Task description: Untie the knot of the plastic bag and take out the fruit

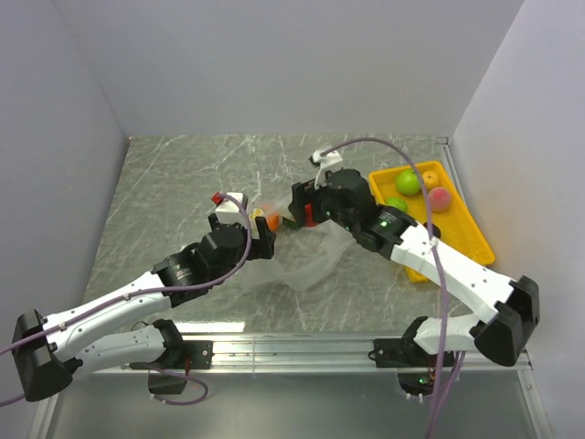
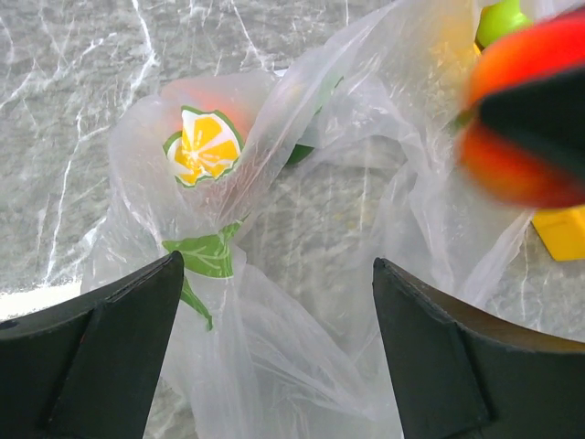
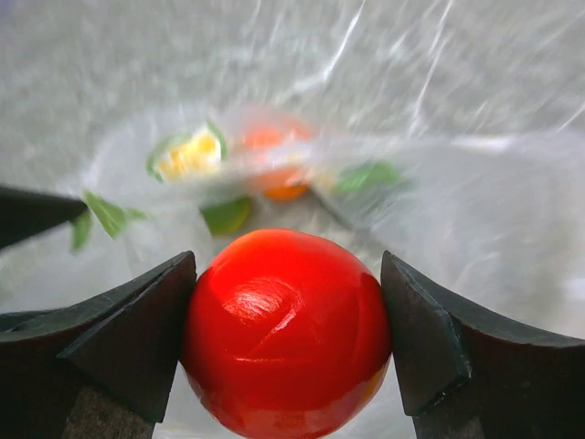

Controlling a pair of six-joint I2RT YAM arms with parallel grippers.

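Note:
The clear crinkly plastic bag (image 1: pixel 306 261) lies mid-table between my two grippers. It carries an orange-slice print with green leaves (image 2: pixel 205 146). An orange fruit (image 3: pixel 274 155) shows blurred inside it. My right gripper (image 3: pixel 288 320) is shut on a round red fruit (image 3: pixel 285 347) and holds it above the bag's film; it sits at the bag's upper edge (image 1: pixel 300 210). My left gripper (image 2: pixel 279 320) is open, its jaws wide apart with loose bag film between them, at the bag's left end (image 1: pixel 259 229). I cannot make out the knot.
A yellow tray (image 1: pixel 462 240) stands at the right and holds a green apple (image 1: pixel 409 182), a second green fruit (image 1: pixel 396 204), a small yellow fruit (image 1: pixel 430 178) and a pink peach (image 1: pixel 440 198). White walls close in the table on three sides.

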